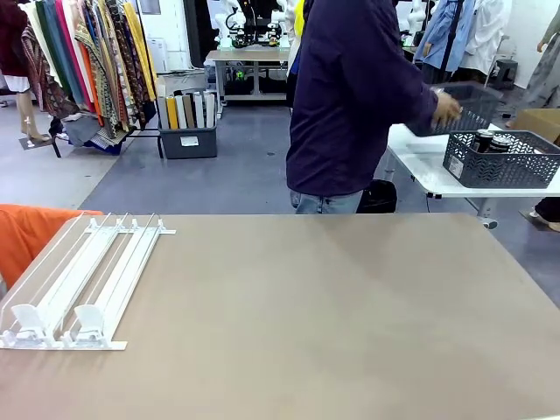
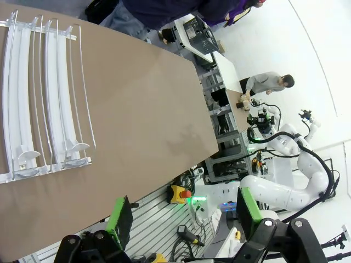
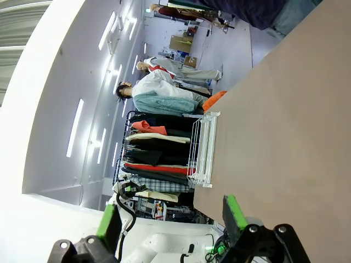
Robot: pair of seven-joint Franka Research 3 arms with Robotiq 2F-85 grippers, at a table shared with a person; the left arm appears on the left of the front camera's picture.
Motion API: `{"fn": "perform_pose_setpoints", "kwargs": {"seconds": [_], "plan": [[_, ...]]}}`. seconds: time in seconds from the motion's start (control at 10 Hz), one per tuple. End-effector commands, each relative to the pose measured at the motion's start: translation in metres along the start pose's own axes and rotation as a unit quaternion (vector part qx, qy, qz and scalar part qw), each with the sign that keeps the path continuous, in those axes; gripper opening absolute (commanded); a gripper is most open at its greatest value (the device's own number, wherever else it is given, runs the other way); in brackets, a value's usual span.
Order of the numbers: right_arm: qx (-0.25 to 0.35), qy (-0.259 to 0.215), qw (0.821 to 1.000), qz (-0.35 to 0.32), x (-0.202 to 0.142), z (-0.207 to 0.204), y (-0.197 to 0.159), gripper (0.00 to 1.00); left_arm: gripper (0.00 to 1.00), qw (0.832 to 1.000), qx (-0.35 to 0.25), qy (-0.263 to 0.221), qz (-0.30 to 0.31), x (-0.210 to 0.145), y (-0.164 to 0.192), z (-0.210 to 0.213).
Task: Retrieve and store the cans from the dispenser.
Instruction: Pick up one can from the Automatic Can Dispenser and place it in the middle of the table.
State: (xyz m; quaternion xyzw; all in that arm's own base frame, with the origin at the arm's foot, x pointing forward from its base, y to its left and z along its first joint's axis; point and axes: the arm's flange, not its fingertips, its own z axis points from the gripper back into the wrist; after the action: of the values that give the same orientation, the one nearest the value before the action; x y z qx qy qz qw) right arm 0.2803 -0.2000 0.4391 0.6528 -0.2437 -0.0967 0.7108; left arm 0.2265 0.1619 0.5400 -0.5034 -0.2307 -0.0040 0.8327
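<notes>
Evidently the task has hardly begun: the flat white sloped rack of wire and plastic rails (image 1: 83,280) lies at the near left of the brown table (image 1: 332,315) with bare lanes. Away at a far side table, the person's hand (image 1: 448,108) holds a dark lattice plastic basket (image 1: 465,107) above a second lattice basket (image 1: 503,159) with dark cans (image 1: 493,140) in it. The left hand (image 2: 185,213) and right hand (image 3: 171,218) both stand released and hold nothing; I judge the next move waits on cans reaching the rack.

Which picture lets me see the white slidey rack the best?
The left wrist view: the dispenser is big there, seen from above, with both lanes and pusher blocks plain and no cans in it. The front view shows it slanting at the table's left. The right wrist view shows it small and edge-on.
</notes>
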Motion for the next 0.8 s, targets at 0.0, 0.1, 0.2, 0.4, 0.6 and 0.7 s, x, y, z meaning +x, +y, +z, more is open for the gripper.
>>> {"fn": "perform_pose_setpoints", "kwargs": {"seconds": [0.0,0.1,0.2,0.4,0.6,0.7], "plan": [[0.002,0.004,1.000,0.008,-0.0003,0.0005,0.0015,1.00,1.00,1.000,-0.007,-0.003,-0.009,0.0016,-0.0007,-0.0006],[0.002,0.004,1.000,0.008,-0.0003,0.0005,0.0015,1.00,1.00,1.000,-0.007,-0.003,-0.009,0.0016,-0.0007,-0.0006],[0.002,0.004,1.000,0.008,-0.0003,0.0005,0.0015,1.00,1.00,1.000,-0.007,-0.003,-0.009,0.0016,-0.0007,-0.0006],[0.002,0.004,1.000,0.008,-0.0003,0.0005,0.0015,1.00,1.00,1.000,-0.007,-0.003,-0.009,0.0016,-0.0007,-0.0006],[0.002,0.004,1.000,0.008,-0.0003,0.0005,0.0015,1.00,1.00,1.000,-0.007,-0.003,-0.009,0.0016,-0.0007,-0.0006],[0.002,0.004,1.000,0.008,-0.0003,0.0005,0.0015,1.00,1.00,1.000,-0.007,-0.003,-0.009,0.0016,-0.0007,-0.0006]]}}
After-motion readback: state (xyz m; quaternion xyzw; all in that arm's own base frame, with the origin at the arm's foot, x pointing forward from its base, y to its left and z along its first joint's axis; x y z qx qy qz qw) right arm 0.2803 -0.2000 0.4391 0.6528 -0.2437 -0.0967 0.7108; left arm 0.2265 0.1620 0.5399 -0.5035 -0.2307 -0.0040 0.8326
